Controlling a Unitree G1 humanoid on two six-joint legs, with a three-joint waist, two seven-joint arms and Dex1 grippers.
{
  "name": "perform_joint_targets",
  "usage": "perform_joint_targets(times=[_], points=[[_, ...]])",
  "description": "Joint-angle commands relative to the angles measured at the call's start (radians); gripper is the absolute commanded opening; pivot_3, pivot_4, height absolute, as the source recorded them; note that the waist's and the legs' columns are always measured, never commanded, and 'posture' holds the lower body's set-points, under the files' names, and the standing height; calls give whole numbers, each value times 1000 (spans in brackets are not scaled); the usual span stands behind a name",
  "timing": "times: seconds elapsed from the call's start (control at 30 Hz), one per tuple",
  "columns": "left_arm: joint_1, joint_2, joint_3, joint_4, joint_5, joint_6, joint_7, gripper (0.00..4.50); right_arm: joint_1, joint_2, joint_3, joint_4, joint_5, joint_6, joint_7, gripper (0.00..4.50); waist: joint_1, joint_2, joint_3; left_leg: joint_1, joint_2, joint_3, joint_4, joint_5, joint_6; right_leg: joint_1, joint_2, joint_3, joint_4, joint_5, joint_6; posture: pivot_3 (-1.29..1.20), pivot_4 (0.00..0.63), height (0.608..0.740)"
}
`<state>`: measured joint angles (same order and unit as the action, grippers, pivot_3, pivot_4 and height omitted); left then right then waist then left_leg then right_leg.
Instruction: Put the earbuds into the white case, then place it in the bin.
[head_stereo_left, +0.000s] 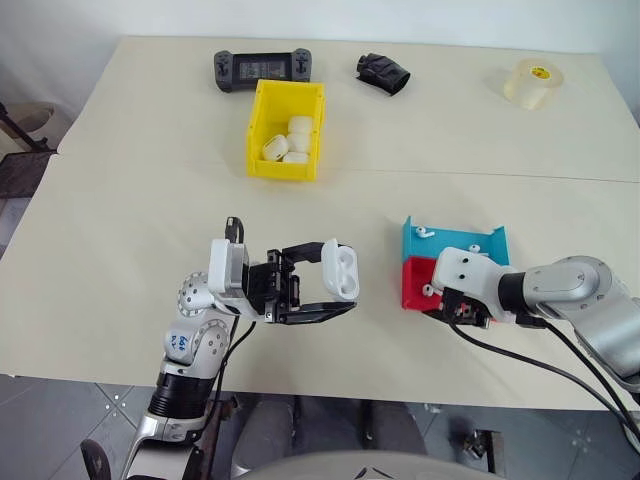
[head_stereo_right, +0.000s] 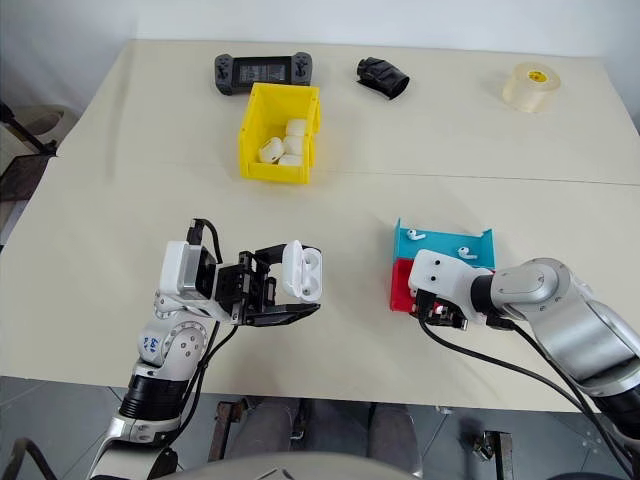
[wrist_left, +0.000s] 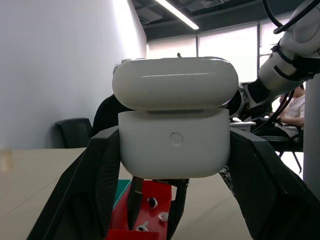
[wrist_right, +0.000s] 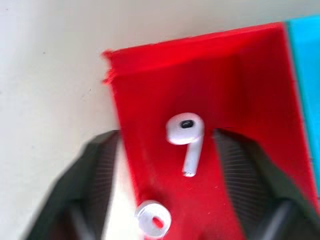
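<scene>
Left end effector (head_stereo_left: 335, 292) clamped on the white case (head_stereo_left: 341, 270), lid flipped up, raised above the counter (head_stereo_left: 120, 230). Right end effector (wrist_right: 165, 165) down in the red tray (wrist_right: 240, 75), fingers (wrist_right: 92, 185) parted either side of one of the earbuds (wrist_right: 186, 137), not touching it. More earbuds in the blue tray (head_stereo_left: 470, 243) beside. Yellow bin (head_stereo_left: 285, 128) further back, holding white cases

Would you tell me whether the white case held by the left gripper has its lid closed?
No, the white case in the left gripper has its lid flipped open, showing the two empty earbud wells.
</scene>
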<state>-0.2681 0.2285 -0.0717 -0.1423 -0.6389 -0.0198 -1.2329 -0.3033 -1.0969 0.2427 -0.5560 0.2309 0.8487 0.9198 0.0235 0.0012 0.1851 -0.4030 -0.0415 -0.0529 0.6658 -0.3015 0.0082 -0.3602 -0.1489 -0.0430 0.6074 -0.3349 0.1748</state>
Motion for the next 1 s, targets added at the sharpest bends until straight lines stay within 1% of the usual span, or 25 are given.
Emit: perform_joint_targets(times=[0.03, 0.27, 0.73, 1.0], points=[[-11, 2, -5, -29, -6, -1, 8, 2795, -10, -11, -8, -23, -17, -7, 6, 2265, 0, 0, 0, 0, 0, 0, 0, 0, 0, 0, 0, 0, 0, 0, 0, 0, 150, 740], [-14, 0, -6, -28, -4, -2, 11, 2795, -23, 1, -9, -24, -28, 3, 8, 2265, 0, 0, 0, 0, 0, 0, 0, 0, 0, 0, 0, 0, 0, 0, 0, 0, 150, 740], [-10, 4, -10, -29, -3, -5, 13, 2795, -80, 46, -9, -55, 8, 151, -13, 2265, 0, 0, 0, 0, 0, 0, 0, 0, 0, 0, 0, 0, 0, 0, 0, 0, 150, 740], [0, 4, -10, -20, -4, -17, 2, 2795, -78, 65, 3, -51, 1, 177, -49, 2265, 0, 0, 0, 0, 0, 0, 0, 0, 0, 0, 0, 0, 0, 0, 0, 0, 150, 740]])
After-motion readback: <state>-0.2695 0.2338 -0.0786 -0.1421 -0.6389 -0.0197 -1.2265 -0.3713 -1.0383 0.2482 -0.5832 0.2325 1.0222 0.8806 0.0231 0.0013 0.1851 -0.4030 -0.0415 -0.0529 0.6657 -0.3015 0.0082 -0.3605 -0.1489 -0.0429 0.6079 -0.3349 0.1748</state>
